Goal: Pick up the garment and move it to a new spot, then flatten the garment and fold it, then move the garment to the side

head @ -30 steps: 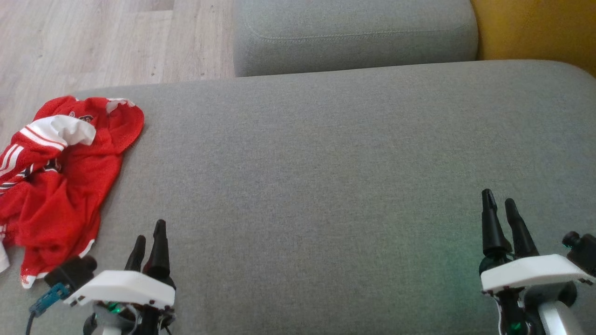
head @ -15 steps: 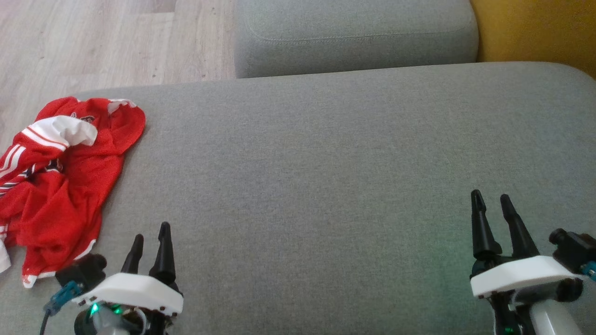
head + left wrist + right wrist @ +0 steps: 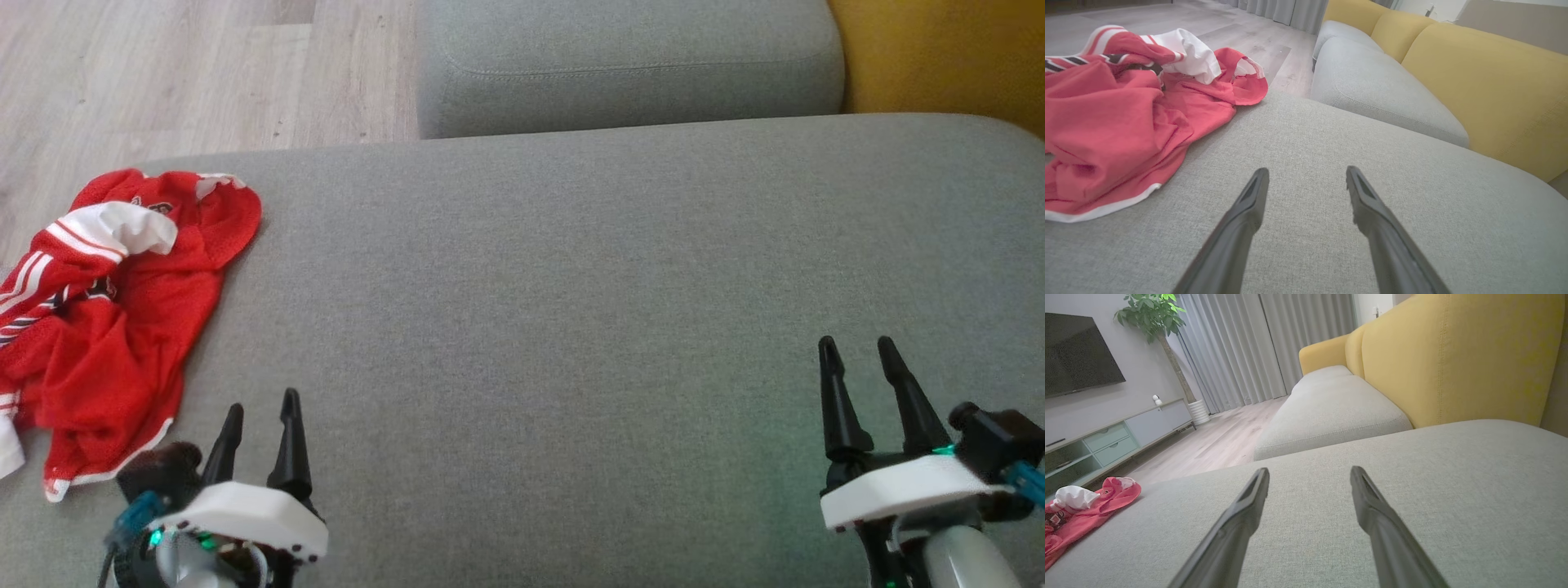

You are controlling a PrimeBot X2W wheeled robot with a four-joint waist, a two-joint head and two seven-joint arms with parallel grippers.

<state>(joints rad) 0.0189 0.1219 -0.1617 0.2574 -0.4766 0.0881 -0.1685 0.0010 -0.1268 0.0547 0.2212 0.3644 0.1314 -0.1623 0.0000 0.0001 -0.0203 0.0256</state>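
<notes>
— What's nearest us?
— The left gripper (image 3: pixel 262 399) and the right gripper (image 3: pixel 856 340), both low over the grey seat cushion (image 3: pixel 571 286) and well apart from each other. The jaws on each are spread wide, with nothing between them.
— And the garment?
— The red garment (image 3: pixel 122 327), white at the trim, lies crumpled at the cushion's left edge. It's just beside the left gripper, whose fingers are clear of the cloth.
— Farther back?
— A second grey cushion (image 3: pixel 629 73), with wooden floor (image 3: pixel 204 73) to its left and the yellow backrest (image 3: pixel 939 57) to its right.
</notes>
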